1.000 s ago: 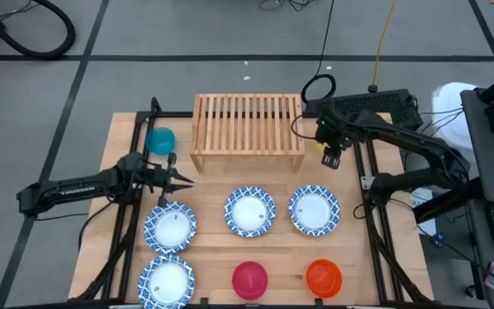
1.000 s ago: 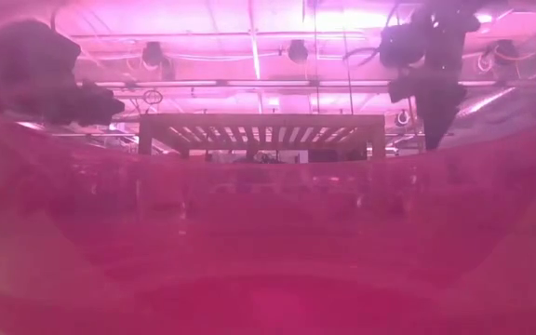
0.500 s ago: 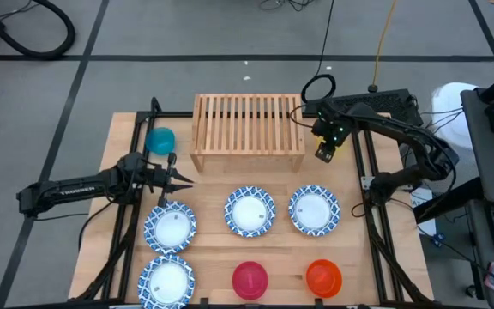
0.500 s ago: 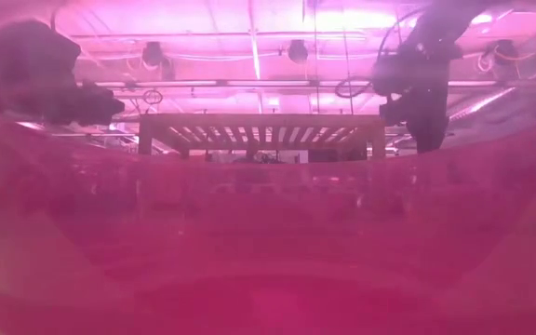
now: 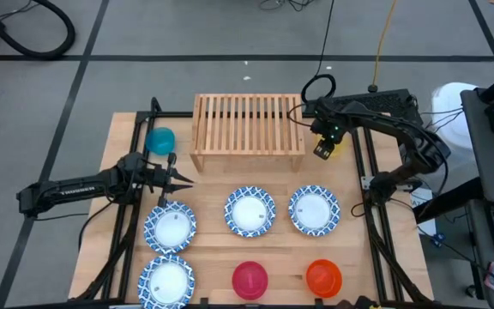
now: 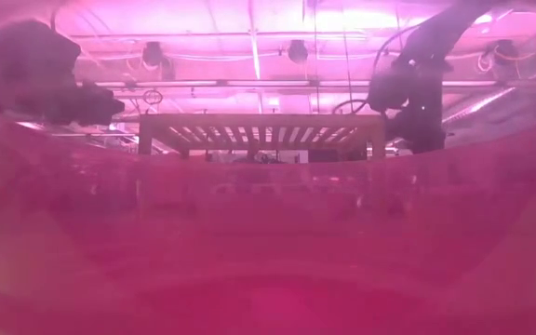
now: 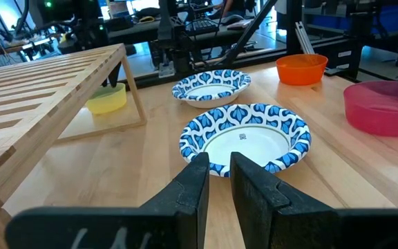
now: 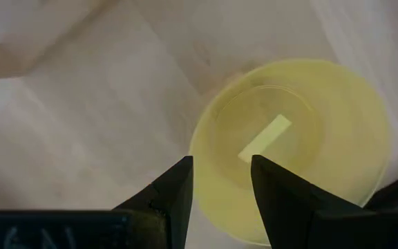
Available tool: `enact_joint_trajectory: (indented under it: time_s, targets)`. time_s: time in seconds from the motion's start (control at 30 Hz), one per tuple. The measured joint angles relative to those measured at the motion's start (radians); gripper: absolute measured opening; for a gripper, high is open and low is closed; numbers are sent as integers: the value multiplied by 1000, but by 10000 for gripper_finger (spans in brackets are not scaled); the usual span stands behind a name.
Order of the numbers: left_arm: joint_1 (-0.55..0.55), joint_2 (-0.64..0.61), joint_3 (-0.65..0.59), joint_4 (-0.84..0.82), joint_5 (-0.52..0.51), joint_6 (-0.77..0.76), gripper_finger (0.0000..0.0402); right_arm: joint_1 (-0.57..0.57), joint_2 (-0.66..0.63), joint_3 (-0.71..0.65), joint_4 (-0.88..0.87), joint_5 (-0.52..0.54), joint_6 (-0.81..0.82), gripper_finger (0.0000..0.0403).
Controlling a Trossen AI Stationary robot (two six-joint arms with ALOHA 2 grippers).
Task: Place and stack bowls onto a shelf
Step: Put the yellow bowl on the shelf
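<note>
The right pincer (image 5: 322, 150) hangs directly over the yellow bowl (image 8: 292, 149) at the table's far right, just beside the right leg of the wooden shelf (image 5: 248, 125). Its fingers (image 8: 168, 197) are parted only narrowly and hold nothing, set over the bowl's rim. The bowl looks like thin, light plastic, smooth and probably slippery, so a pinch across the rim wall seems the surest hold; squeezed hard, it might flex or skid.

Room is tight on the shelf side, where the leg stands close, while the table (image 5: 384, 257) edge and the arm's frame lie to the right. Open space lies above, and the slatted top is bare.

The left pincer (image 7: 218, 181) waits at the table's left, fingers nearly together and empty, aimed across a blue-rimmed dish (image 7: 244, 141). The teal bowl (image 5: 159, 140) sits far left beside the shelf. Four blue-rimmed dishes lie across the middle and near left, with the red bowl (image 5: 250, 279) and orange bowl (image 5: 323, 275) along the near edge.
</note>
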Motion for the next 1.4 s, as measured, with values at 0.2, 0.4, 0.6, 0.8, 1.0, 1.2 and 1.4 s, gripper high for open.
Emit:
enact_joint_trajectory:
  time_s: [0.2,0.4,0.6,0.8,1.0,1.2,1.4]
  targets:
    - [0,0,0,0,0,0,67,0,19,-10,21,-27,-13,141]
    - [0,0,0,0,0,0,67,0,21,-96,121,-27,-23,141]
    - [0,0,0,0,0,0,67,0,21,-148,216,15,-70,141]
    - [0,0,0,0,0,0,67,0,21,-148,217,28,-87,92]
    - [0,0,0,0,0,0,67,0,20,-148,228,31,-79,8]
    - [0,0,0,0,0,0,67,0,-3,-146,190,142,-91,1]
    - [0,0,0,0,0,0,67,0,-138,-143,124,157,-92,1]
